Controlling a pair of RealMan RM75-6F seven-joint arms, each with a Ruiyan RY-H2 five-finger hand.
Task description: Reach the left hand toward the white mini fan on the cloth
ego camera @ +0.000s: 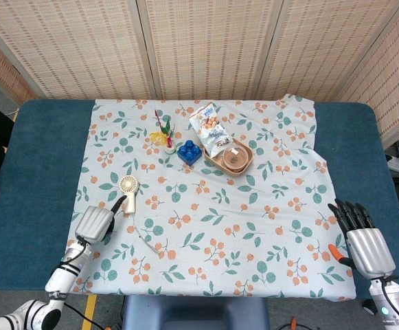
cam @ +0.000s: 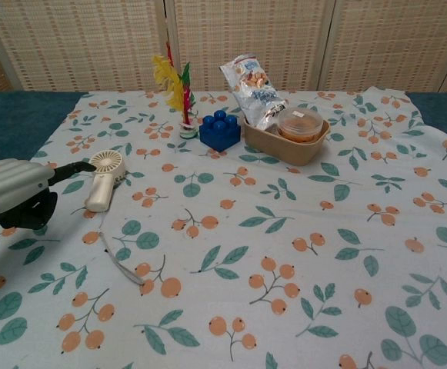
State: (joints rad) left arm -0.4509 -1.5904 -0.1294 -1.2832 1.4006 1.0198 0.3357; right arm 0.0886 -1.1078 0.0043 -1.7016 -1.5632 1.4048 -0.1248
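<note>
The white mini fan (ego camera: 128, 192) lies flat on the floral cloth (ego camera: 254, 234), round head away from me, a thin cord trailing from its handle toward the front. The chest view shows the same mini fan (cam: 103, 178) at the left. My left hand (ego camera: 97, 221) hovers just left of the handle, near the fan's head, one dark fingertip stretched to it, holding nothing. In the chest view the left hand (cam: 17, 194) reaches in from the left, its fingertip at the fan's head. My right hand (ego camera: 364, 246) rests at the cloth's front right corner, fingers spread and empty.
At the back of the cloth stand a yellow feather toy (ego camera: 161, 132), a blue brick (ego camera: 189, 151), and a tan tray (ego camera: 222, 163) with a snack bag (ego camera: 209, 127) and a round tub (ego camera: 235, 157). Blue table covering (ego camera: 41, 179) borders the cloth.
</note>
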